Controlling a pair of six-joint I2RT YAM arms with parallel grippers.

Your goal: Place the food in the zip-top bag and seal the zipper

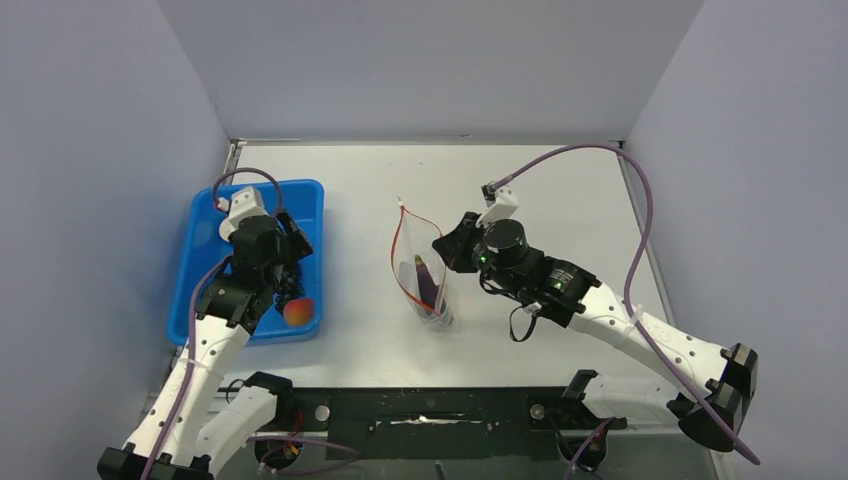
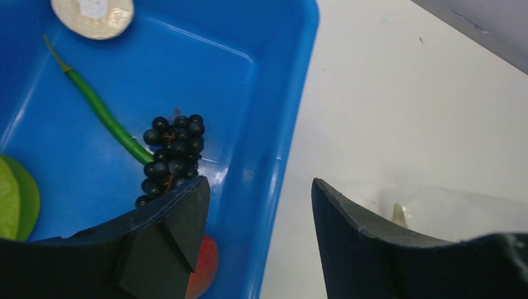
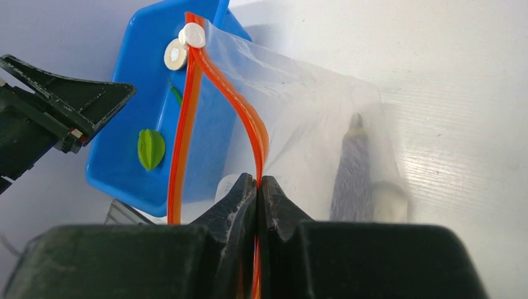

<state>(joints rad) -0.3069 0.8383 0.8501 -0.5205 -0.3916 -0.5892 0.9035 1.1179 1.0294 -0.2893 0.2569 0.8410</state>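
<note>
Two black hands show. The left hand (image 2: 258, 193) is spread wide with nothing in it, one finger over the blue tray (image 2: 205, 81) and the other over the white counter (image 2: 405, 93). The tray is smooth, shiny plastic with rounded corners.

In the left wrist view, the grape bunch (image 2: 173, 156) is a lump of little dark shiny balls near the middle. The green pod (image 2: 99, 112) is long and thin and runs from the grapes up toward 11 o'clock. The pale disc (image 2: 93, 14) is flat and round, just past the pod's tip, and is cut off by the top edge. The lime-green fruit (image 2: 15, 199) is at 9 o'clock, cut off at the side. The orange-red fruit (image 2: 202, 268) peeks out at 7 o'clock, mostly hidden behind a finger.

The right hand (image 3: 257, 184) is pressed together, pinching the zip-top bag (image 3: 311, 124) at its mouth. The bag is clear and crinkly and stands on the counter at 3 o'clock from the tray. The zipper (image 3: 187, 93) is a thin red strip that gapes open in a loop, with a small white slider (image 3: 192, 36) at the far end.

Inside the bag are a long dull purple thing (image 3: 352, 168) and a pale lump (image 3: 389, 199). The plastic blurs them, so I cannot tell what they are.
</note>
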